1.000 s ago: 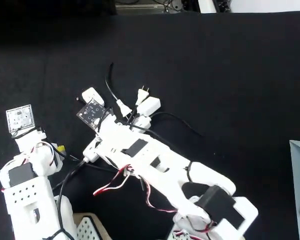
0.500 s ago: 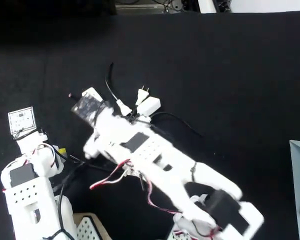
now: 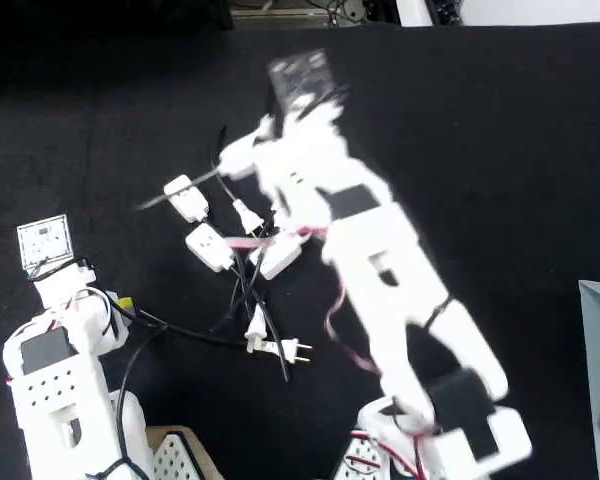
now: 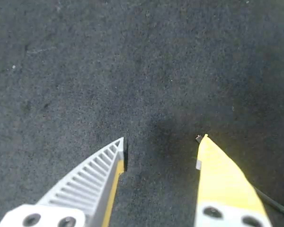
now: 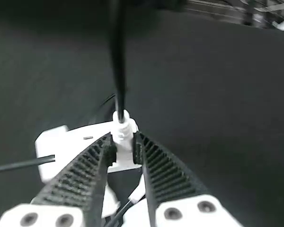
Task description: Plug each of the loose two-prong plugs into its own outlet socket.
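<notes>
Right wrist view shows the right gripper (image 5: 123, 138) with its black ribbed fingers (image 5: 85, 175) pressed in on a small white two-prong plug (image 5: 121, 124). They pinch its moulded body just under the collar where the thin black cable (image 5: 117, 56) leaves it. That grip probably lets the prongs be steered while the cable trails free. A white plastic block (image 5: 61, 146) sits directly behind the plug, and I cannot tell whether the plug is seated in it or only in front of it. In the high view the right arm (image 3: 380, 250) stretches from the five o'clock edge of the black cloth table (image 3: 500, 150) toward twelve o'clock. The other parts lie tangled around nine o'clock of centre. Three white socket blocks (image 3: 187, 197) (image 3: 208, 246) (image 3: 280, 257) lie there, with one loose white plug (image 3: 246, 216) between them. Two more plugs (image 3: 255, 326) (image 3: 292, 349) lie at six o'clock of the blocks, one with its bare prongs showing, so several pairings look undone. The left gripper (image 4: 161, 142) hangs over bare cloth at the eight o'clock corner, its fingers spread with nothing between them, apparently parked close to a black cable.
</notes>
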`<action>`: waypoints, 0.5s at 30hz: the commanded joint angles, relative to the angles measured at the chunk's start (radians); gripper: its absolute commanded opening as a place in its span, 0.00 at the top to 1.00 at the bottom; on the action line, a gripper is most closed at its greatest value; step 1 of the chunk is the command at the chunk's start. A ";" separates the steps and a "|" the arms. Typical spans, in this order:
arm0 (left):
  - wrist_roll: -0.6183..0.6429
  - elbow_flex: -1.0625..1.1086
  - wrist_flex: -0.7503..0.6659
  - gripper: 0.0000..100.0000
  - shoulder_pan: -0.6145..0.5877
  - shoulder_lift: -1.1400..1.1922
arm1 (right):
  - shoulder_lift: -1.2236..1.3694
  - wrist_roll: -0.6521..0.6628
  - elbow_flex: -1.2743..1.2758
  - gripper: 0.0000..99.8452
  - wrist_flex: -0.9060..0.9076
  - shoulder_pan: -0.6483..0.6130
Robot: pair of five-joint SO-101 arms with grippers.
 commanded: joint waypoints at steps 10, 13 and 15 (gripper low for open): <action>0.003 0.007 -0.015 0.75 -0.010 -0.012 | 0.424 -0.190 -0.378 0.99 -0.118 0.222; 0.003 0.008 -0.015 0.75 -0.010 -0.012 | 0.486 -0.203 -0.433 0.99 -0.117 0.264; 0.003 0.008 -0.015 0.75 -0.010 -0.012 | 0.513 -0.206 -0.463 0.98 -0.097 0.281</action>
